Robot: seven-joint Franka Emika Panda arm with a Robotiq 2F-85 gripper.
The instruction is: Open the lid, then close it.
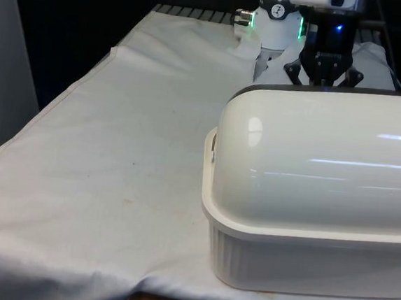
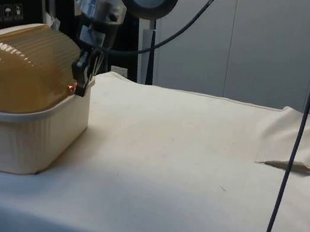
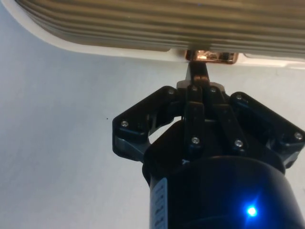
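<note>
Bread box (image 1: 310,265) at the near right of the table (image 1: 114,170), ribbed amber lid (image 2: 25,69) down. Gripper (image 3: 199,71) fingers pinched together on the lid's copper handle (image 3: 212,57).

Bread box (image 2: 21,110) blocks table end; cloth (image 2: 194,165) beside it open.

White cloth (image 1: 115,156) covering the table, creased near its edges, grey wall panels (image 2: 263,45) behind
</note>
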